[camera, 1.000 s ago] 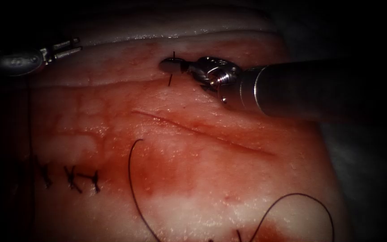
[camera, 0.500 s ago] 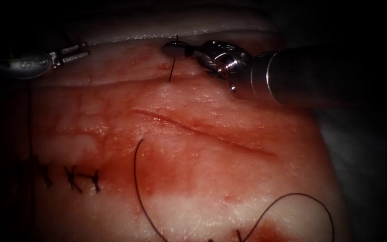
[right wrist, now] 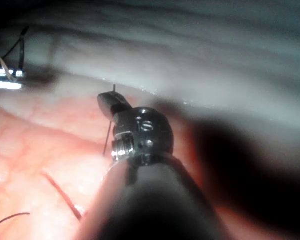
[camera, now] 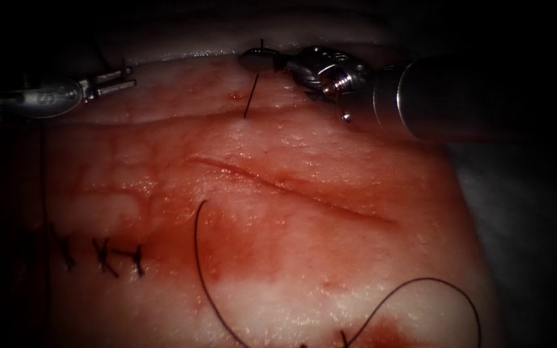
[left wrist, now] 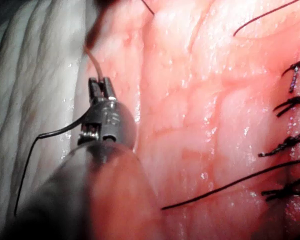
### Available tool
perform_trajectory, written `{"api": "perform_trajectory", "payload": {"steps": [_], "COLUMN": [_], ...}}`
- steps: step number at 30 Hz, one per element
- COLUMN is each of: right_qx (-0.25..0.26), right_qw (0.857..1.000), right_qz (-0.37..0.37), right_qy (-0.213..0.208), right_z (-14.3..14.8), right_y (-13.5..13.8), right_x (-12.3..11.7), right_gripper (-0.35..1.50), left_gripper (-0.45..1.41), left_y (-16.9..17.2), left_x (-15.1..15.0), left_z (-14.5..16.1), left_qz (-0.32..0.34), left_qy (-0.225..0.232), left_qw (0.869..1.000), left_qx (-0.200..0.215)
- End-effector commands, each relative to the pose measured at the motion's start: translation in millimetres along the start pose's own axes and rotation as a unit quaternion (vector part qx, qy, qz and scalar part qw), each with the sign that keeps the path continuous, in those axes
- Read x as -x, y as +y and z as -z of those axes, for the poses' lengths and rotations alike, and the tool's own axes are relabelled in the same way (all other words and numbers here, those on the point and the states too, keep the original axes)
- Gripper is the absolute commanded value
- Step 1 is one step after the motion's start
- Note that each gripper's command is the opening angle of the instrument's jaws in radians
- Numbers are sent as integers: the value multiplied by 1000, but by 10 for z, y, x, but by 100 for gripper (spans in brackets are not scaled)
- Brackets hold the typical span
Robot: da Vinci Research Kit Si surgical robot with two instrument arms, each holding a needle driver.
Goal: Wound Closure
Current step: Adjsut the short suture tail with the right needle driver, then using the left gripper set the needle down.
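Observation:
The tissue (camera: 304, 258) carries a thin slanting cut (camera: 291, 188). My right tool (camera: 259, 60) is shut on a thin dark thread (camera: 250, 96) near its upper end, and a short stub pokes above the jaws. The thread's lower end sits in the tissue at a fold beyond the cut's left end. The right wrist view shows the same grip (right wrist: 109, 102), with the thread (right wrist: 108, 137) running down into the tissue. My left tool (camera: 118, 79) hovers at the far left, shut on a curved needle, seen up close in the left wrist view (left wrist: 101, 86).
Several dark finished stitches (camera: 104, 254) lie at the lower left. A loose thread (camera: 196, 258) curves over the red fluid below the cut, and another loop (camera: 433, 290) lies at the lower right. The tissue's pale far edge (camera: 227, 50) runs behind both tools.
My right tool has risen and drifted right, and more of the thread shows between its jaws and the tissue. The left tool has slid a little to the right.

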Motion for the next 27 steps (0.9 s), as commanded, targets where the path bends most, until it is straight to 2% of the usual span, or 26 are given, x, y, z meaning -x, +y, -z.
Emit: {"api": "perform_trajectory", "payload": {"steps": [1,7,8,9,10,11,13,22,23,24,25,26,27], "right_qx": [-2,-7,-14,-28,-32,-43,-54,-47,-44,-41,-40,-40,-39], "right_qw": [1000,1000,1000,999,999,998,997,997,998,997,997,997,997], "right_qz": [4,8,8,8,10,23,27,33,35,38,39,39,42], "right_qy": [2,21,22,27,29,36,47,41,42,46,50,50,55], "right_z": [-10,-10,-10,-9,-8,-4,9,74,81,87,95,95,101], "right_y": [-2,-3,-3,-2,-2,1,9,39,42,44,47,47,48], "right_x": [1,1,0,-1,-2,-7,-16,-58,-65,-69,-76,-76,-80], "right_gripper": [-35,-35,-11,58,78,110,127,128,127,125,120,120,118], "left_gripper": [-45,-45,-45,-45,-45,-45,-45,-45,-38,-5,39,39,88], "left_y": [0,10,11,13,15,16,19,41,44,45,46,46,45], "left_x": [2,2,3,4,5,7,14,19,20,21,23,23,26], "left_z": [-9,-20,-22,-25,-27,-30,-36,-62,-66,-68,-73,-73,-77], "left_qz": [-2,0,-1,1,2,1,3,15,20,28,47,47,64], "left_qy": [1,-1,-1,-2,-4,-4,-8,-21,-22,-22,-22,-22,-25], "left_qw": [1000,1000,1000,1000,1000,1000,1000,998,998,998,998,998,997], "left_qx": [2,10,13,16,18,20,25,51,52,50,47,47,45]}}
